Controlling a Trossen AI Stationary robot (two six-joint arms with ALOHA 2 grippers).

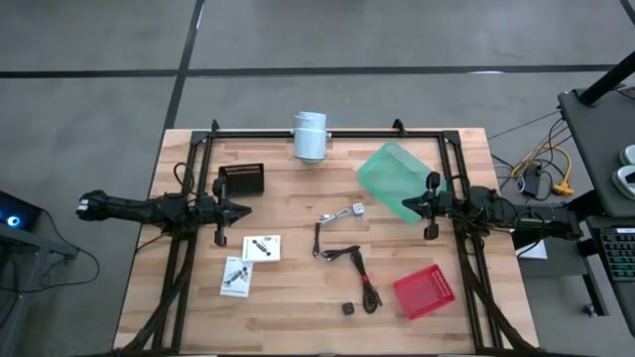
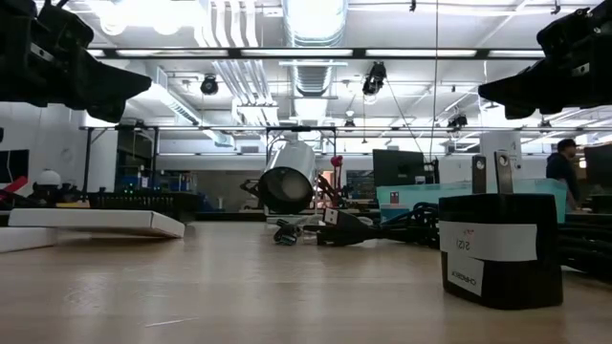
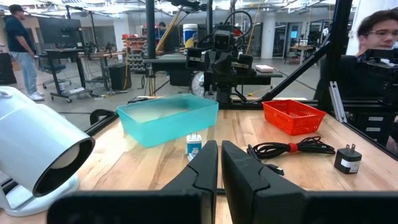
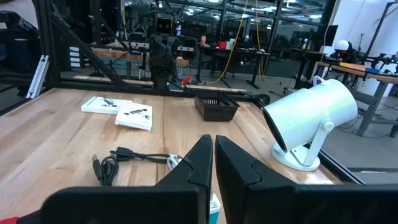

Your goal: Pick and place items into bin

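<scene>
Your wooden desk (image 1: 298, 297) carries two white packets (image 1: 261, 247), black cords (image 1: 355, 268), a black cube (image 1: 348, 308) and a silvery piece (image 1: 347, 211), all between the arms. The green bin (image 1: 392, 178) lies just beside the right claw (image 1: 409, 205). Left claw (image 1: 244, 209) and right claw are both together, empty. Workshop benches and people fill the room behind.

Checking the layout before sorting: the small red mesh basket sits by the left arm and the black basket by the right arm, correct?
Reversed. The high view shows the small red mesh basket near the right arm, and the black slotted basket beside the left gripper.
</scene>
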